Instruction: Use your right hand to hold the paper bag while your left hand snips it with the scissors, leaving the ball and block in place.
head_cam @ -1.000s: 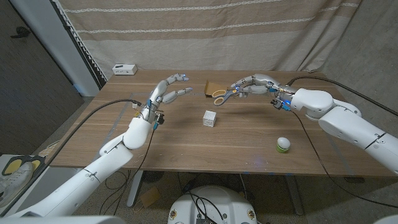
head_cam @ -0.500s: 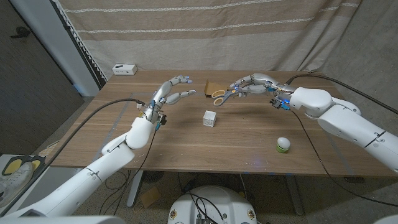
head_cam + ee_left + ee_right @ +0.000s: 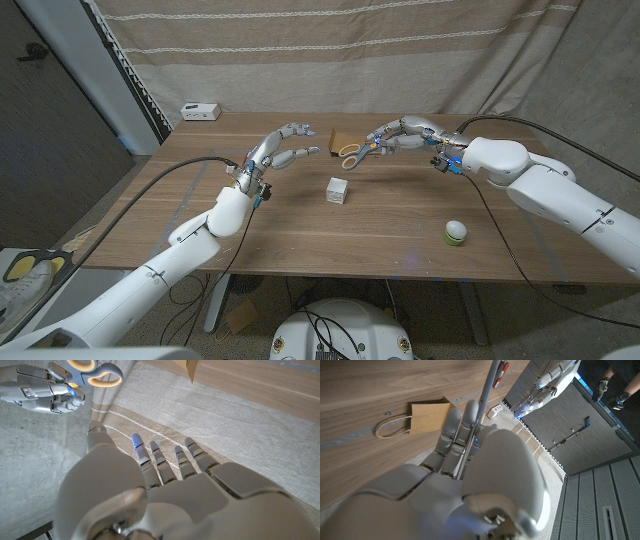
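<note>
Bag (image 3: 343, 139): a small flat brown paper bag is seen lying at the far middle of the worktop (image 3: 300, 225); in the right wrist view (image 3: 427, 416) a looped cord handle is shown at one end.
Scissors (image 3: 356, 155): orange-handled, with grey around the loops; held in the air just in front of the bag, loops toward the left robot hand.
Right robot hand (image 3: 400, 136): fingers are closed around the scissors' blade end.
Left robot hand (image 3: 282, 146): held above the worktop with fingers spread and curved, nothing gripped; the scissors are near its fingertips, apart from them.
Block (image 3: 338, 190): a white cube, set on the worktop nearer the robot than the scissors.
Ball (image 3: 456, 232): white over green, placed near the worktop's front right.
White box (image 3: 201, 110): placed at the far left corner.
</note>
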`<move>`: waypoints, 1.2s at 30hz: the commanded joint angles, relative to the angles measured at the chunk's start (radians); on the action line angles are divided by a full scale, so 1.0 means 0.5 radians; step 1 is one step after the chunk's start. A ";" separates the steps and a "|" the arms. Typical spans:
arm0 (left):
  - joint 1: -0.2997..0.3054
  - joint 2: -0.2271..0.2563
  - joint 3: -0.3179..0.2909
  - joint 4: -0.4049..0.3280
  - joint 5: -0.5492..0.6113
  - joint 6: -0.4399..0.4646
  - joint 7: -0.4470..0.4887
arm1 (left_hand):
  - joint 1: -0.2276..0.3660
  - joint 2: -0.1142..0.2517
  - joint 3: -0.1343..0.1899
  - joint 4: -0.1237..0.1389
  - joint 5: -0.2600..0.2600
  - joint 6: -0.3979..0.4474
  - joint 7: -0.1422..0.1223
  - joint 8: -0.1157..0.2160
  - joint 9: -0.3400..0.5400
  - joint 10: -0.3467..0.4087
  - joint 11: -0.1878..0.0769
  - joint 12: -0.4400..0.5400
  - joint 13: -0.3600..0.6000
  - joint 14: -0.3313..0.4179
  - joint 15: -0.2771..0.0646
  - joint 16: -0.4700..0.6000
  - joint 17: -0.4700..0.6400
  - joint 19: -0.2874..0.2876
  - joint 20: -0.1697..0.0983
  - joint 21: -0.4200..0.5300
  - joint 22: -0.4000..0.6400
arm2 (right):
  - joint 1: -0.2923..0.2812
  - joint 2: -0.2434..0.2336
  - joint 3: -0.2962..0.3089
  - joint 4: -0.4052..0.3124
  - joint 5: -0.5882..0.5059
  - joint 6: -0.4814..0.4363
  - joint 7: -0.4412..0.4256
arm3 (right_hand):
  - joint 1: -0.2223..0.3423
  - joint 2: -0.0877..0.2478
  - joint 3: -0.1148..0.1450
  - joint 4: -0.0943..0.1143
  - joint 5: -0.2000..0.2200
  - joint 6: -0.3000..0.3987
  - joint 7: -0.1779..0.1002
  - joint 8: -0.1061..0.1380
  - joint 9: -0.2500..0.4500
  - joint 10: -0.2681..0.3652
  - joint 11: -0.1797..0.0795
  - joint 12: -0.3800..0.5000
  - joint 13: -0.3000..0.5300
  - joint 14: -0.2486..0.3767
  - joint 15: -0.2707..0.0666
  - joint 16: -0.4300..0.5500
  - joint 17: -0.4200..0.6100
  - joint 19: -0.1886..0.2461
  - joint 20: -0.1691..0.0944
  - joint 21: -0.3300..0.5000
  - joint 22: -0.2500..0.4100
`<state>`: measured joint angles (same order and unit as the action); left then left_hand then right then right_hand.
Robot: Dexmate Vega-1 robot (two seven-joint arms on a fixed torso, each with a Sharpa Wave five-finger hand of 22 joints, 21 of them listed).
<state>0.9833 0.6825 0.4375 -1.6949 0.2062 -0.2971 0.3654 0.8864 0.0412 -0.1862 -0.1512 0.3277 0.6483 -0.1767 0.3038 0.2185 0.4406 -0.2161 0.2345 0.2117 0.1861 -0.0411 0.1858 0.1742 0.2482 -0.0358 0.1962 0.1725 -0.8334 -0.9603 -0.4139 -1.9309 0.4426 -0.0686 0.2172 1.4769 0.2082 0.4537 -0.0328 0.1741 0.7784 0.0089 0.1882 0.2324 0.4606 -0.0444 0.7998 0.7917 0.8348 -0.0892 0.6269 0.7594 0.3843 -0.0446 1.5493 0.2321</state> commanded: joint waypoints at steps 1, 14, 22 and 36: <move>-0.099 -0.030 0.064 0.111 -0.007 -0.045 -0.041 | 0.034 0.018 0.011 0.010 -0.011 0.018 -0.006 -0.001 0.002 0.007 0.001 -0.002 0.002 0.015 -0.354 0.001 0.009 0.015 -0.286 0.003 0.006 | 0.073 0.020 -0.039 -0.001 -0.063 -0.053 0.012 | 0.023 0.008 -0.001 -0.009 0.012 -0.001 0.005 -0.001 -0.002 0.013 0.012 -0.003 0.003 0.023 -0.271 0.001 0.003 0.021 -0.344 0.011 0.006; -0.193 -0.058 0.124 0.213 -0.052 -0.099 -0.119 | 0.079 0.036 0.029 0.004 -0.029 -0.002 -0.012 -0.017 0.001 -0.021 0.002 -0.019 0.001 0.000 -0.352 -0.005 0.009 0.012 -0.284 -0.002 0.005 | 0.165 0.030 -0.094 -0.026 -0.177 -0.147 0.010 | 0.025 0.008 -0.003 -0.006 0.014 0.000 0.009 0.000 -0.004 0.015 0.015 -0.006 -0.003 0.024 -0.271 0.003 -0.003 0.023 -0.344 0.011 0.003; -0.222 -0.067 0.146 0.271 -0.100 -0.151 -0.169 | 0.103 0.063 0.046 0.009 -0.045 -0.024 -0.012 -0.033 0.002 -0.064 0.005 -0.037 -0.001 -0.017 -0.353 -0.011 0.009 0.005 -0.288 -0.004 0.007 | 0.224 0.060 -0.142 -0.032 -0.227 -0.213 0.019 | 0.028 0.007 -0.005 -0.007 0.015 0.001 0.009 0.001 -0.005 0.021 0.014 -0.007 -0.009 0.025 -0.271 0.004 -0.006 0.025 -0.345 0.011 0.002; -0.227 -0.040 0.147 0.280 -0.113 -0.188 -0.214 | 0.114 0.075 0.054 0.015 -0.065 -0.011 -0.012 -0.036 0.001 -0.075 0.004 -0.041 -0.003 -0.029 -0.351 -0.011 0.009 -0.001 -0.295 -0.005 0.007 | 0.229 0.043 -0.132 -0.085 -0.234 -0.237 0.029 | 0.029 0.008 -0.008 -0.004 0.016 -0.004 0.011 0.000 -0.006 0.024 0.017 -0.010 -0.019 0.026 -0.270 0.006 -0.013 0.028 -0.343 0.012 0.000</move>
<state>0.8736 0.6539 0.5084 -1.5616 0.1583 -0.3770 0.2760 0.9348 0.0743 -0.1631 -0.1447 0.3014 0.6426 -0.1821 0.2884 0.2187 0.4061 -0.2176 0.2144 0.2093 0.1787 -0.0409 0.1809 0.1742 0.2481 -0.0358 0.1962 0.1748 -0.7264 -0.9349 -0.4782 -1.9553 0.3342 -0.1719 0.2268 1.4810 0.2123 0.4509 -0.0328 0.1777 0.7748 0.0125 0.1882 0.2275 0.4680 -0.0371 0.7961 0.7816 0.8379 -0.0862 0.6249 0.7503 0.3913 -0.0446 1.5490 0.2324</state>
